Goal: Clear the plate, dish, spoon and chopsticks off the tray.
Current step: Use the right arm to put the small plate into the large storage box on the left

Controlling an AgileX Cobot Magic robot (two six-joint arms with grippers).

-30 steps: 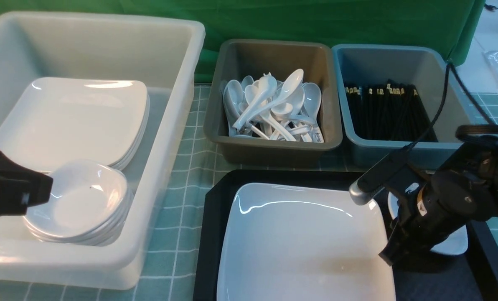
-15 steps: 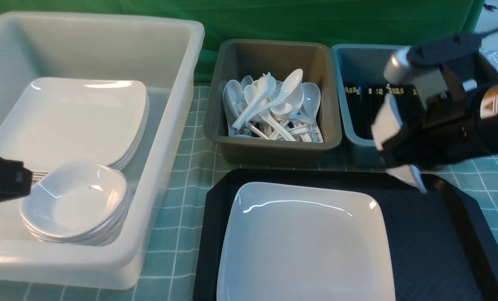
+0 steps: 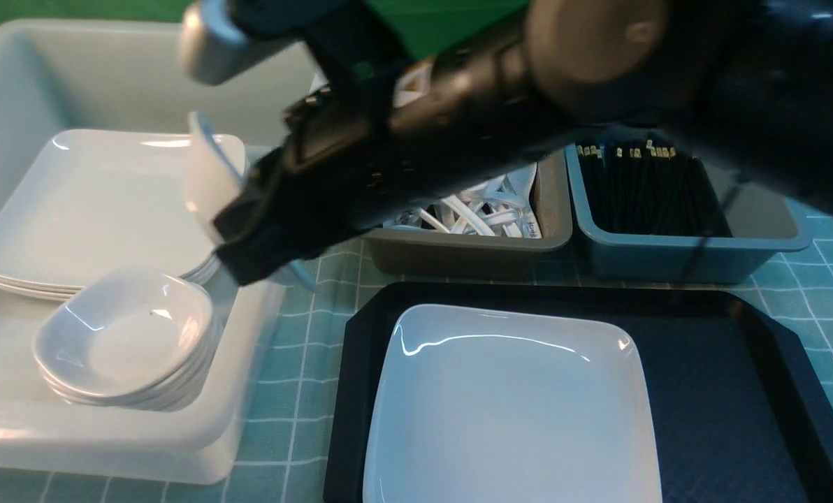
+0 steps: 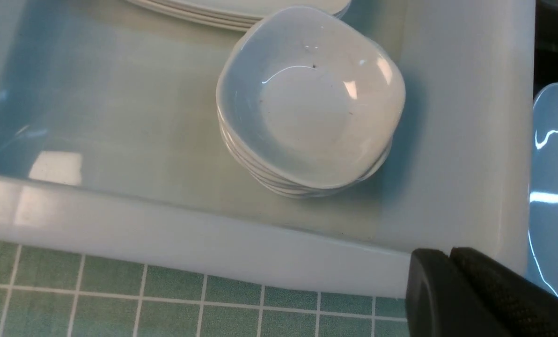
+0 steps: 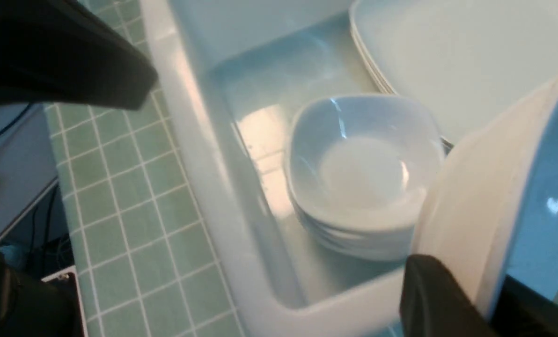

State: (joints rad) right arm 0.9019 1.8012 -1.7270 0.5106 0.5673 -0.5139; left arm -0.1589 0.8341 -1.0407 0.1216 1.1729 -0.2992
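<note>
Your dish (image 3: 208, 175) is off the tray: the right gripper (image 3: 238, 206) has clamped its rim, and it hangs tilted on edge over the white tub (image 3: 74, 77). In the right wrist view the dish (image 5: 494, 187) sits between the jaws of the right gripper (image 5: 485, 299), with the stack of small bowls (image 5: 363, 178) in the tub below and beside it. You can see that stack of small bowls (image 3: 126, 335) at the tub's near end, touching the stack of plates (image 3: 109, 202) behind it.

The plate (image 3: 507, 412) lies flat on the left part of the tray (image 3: 724, 391).

The right arm crosses the front view from the right to the left. Behind the tray, the grey tub (image 3: 458, 255) holds white spoons (image 3: 486, 209), and the blue tub (image 3: 668, 258) beside it holds black chopsticks (image 3: 640, 188).

Your left gripper (image 4: 450, 262) has its 2 fingers pressed together with nothing between them, near the tub's near corner, above the green checked cloth (image 3: 298, 391).
</note>
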